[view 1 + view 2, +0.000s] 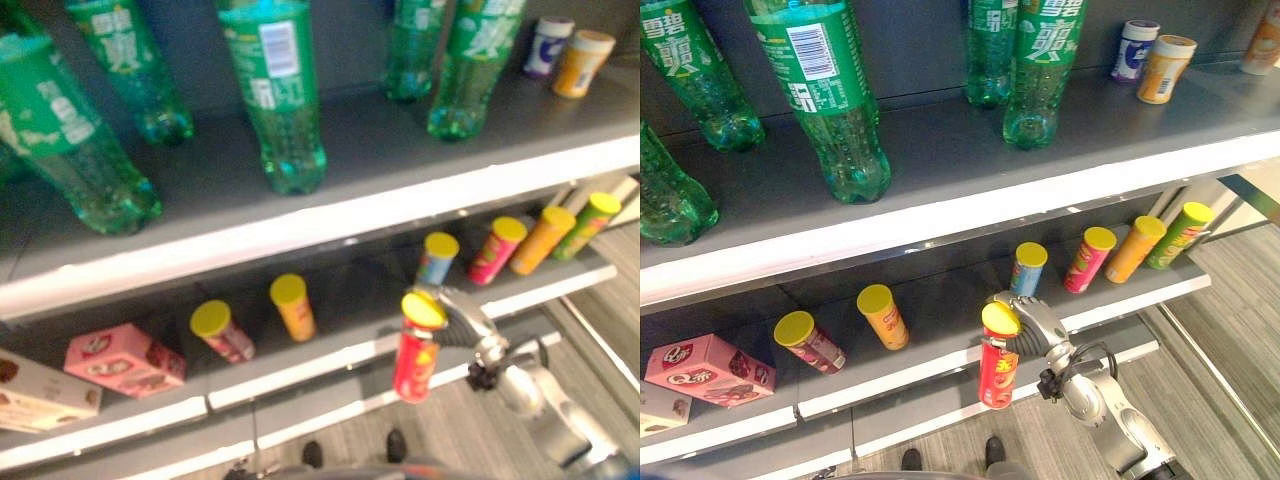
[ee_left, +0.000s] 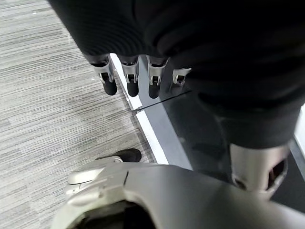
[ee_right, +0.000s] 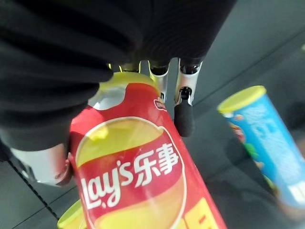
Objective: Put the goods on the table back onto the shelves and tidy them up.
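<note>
Right robot hand (image 1: 1032, 322) is curled round the top of a red crisp can (image 1: 997, 368) — held upright before the lower shelf (image 1: 940, 345), near a blue can (image 1: 1026, 270). Left robot hand (image 2: 143, 78) hangs over the floor, fingers straight, empty.

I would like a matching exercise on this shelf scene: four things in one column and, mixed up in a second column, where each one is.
Things:
1. red can
2. blue can
3. pink box
4. green bottles

Places:
A. upper shelf
B. lower shelf, far left
C. held in the right hand
D. lower shelf, just beyond the held can

Pairs: 1-C, 2-D, 3-B, 4-A
</note>
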